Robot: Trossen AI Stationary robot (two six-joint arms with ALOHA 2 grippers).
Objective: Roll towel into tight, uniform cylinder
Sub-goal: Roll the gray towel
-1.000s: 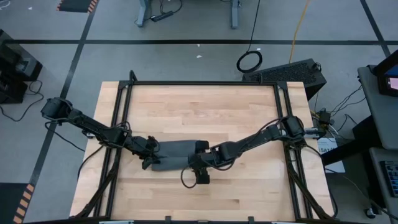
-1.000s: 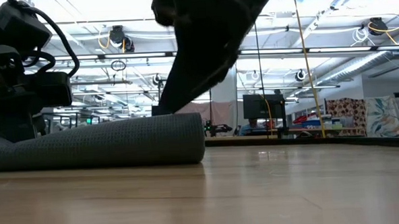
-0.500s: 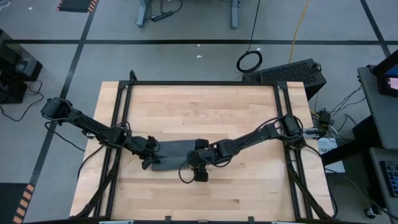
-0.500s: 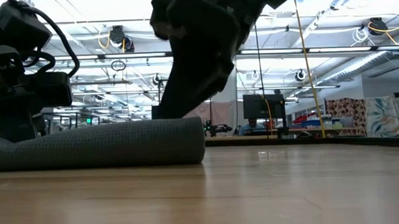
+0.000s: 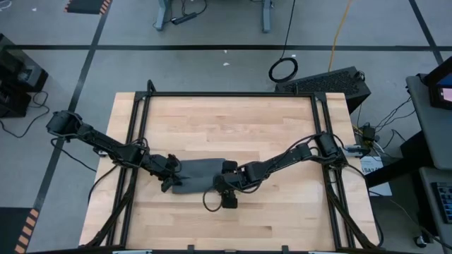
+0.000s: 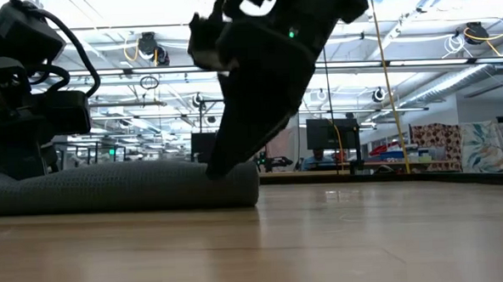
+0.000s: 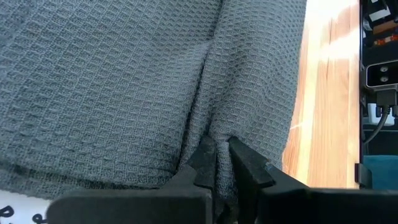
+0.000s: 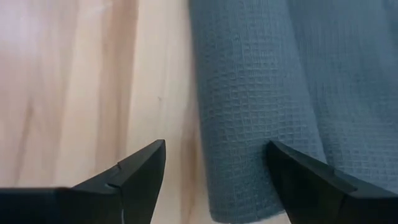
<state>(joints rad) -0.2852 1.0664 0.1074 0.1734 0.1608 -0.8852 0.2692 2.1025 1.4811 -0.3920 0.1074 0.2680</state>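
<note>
Towel (image 5: 201,173) edge pinched in left fingers (image 7: 205,160); right fingers (image 8: 140,167) spread astride its other end

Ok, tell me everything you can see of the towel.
The towel is dark grey waffle-weave cloth, lying as a low roll on the wooden table, near its middle. The left gripper is shut on a pinched fold at one end. The right gripper is open at the other end, one finger on the cloth, the other over bare wood.

text: none legible | white tag (image 7: 18,208) at towel (image 7: 124,81) edge: dark marks, unreadable | labels/brands/numbers: none readable
</note>
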